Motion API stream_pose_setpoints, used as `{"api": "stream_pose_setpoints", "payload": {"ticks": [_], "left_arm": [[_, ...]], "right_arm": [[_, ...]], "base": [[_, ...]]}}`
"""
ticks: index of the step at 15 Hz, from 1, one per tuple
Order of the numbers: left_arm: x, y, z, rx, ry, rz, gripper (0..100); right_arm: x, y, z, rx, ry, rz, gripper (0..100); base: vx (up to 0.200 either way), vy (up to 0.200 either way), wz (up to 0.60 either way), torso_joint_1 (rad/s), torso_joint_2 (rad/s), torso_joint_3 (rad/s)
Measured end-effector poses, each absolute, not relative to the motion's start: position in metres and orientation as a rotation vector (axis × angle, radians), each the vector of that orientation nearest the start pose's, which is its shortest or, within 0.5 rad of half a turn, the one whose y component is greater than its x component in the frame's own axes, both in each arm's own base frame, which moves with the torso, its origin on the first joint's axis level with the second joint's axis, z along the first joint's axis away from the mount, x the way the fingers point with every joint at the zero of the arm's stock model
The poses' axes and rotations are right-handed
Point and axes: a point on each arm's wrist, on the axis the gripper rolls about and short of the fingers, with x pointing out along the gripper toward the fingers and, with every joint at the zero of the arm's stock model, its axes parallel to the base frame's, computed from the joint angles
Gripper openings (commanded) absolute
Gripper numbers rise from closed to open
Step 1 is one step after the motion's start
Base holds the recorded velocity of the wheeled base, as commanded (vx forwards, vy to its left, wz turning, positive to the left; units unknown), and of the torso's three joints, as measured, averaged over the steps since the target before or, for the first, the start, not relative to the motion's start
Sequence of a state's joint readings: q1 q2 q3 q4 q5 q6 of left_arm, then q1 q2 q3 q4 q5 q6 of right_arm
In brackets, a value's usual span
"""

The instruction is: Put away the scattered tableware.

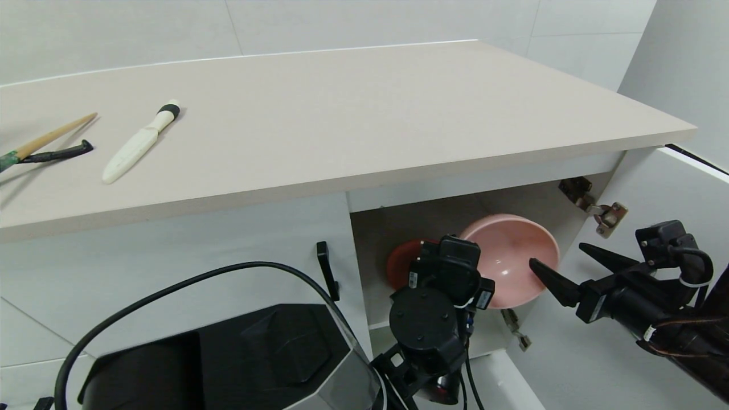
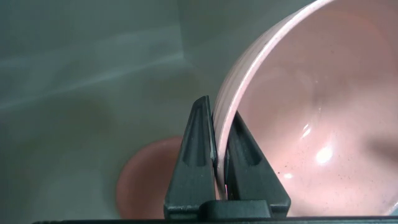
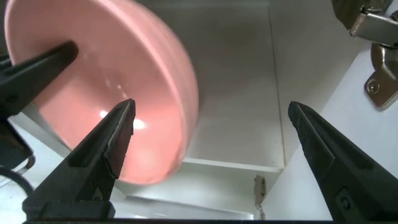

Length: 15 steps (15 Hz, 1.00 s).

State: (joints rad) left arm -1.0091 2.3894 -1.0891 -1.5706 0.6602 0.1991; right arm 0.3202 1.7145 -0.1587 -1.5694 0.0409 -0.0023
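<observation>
Left gripper (image 2: 219, 163) is pinched tight on the rim of the pink bowl (image 2: 311, 118), one finger inside the wall and one outside, so the bowl hangs on edge rather than level, its hollow turned back toward the robot. From that grip the bowl's body runs off to the right, at the mouth of the open cabinet (image 1: 421, 219). A red plate (image 2: 146, 183) sits to its left in the same compartment, and the shelf (image 3: 230, 163) lies below and beyond (whether the bowl's lower rim touches it, I cannot tell). As I judge it, the coming move turns on that tilt: the bowl must go forward, down and flat, beside the plate or onto it. Right gripper (image 1: 561, 257) hangs spread wide and empty just beside the bowl's right rim, so it is the nearer free tool. Its wrist view shows the hollow face-on and the door hinge (image 3: 380, 65); the head view adds a knife (image 1: 139, 142) lying on the counter (image 1: 370, 114).
</observation>
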Motion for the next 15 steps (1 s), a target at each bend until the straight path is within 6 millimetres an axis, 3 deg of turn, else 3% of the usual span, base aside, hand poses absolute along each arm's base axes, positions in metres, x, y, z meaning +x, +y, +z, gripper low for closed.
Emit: {"api": "stream_pose_setpoints", "payload": {"ticks": [14, 15], "left_arm": [[0.238, -0.375, 0.092, -0.062, -0.252, -0.336, 0], [0.238, -0.376, 0.092, -0.063, -0.253, -0.337, 0]], "right_arm": [[0.217, 0.063, 0.130, 0.002, -0.042, 0.321, 100], [0.217, 0.063, 0.131, 0.002, -0.044, 0.321, 0]], "base": [[0.000, 0.000, 0.00, 0.000, 0.00, 0.000], [0.000, 0.000, 0.00, 0.000, 0.00, 0.000]]}}
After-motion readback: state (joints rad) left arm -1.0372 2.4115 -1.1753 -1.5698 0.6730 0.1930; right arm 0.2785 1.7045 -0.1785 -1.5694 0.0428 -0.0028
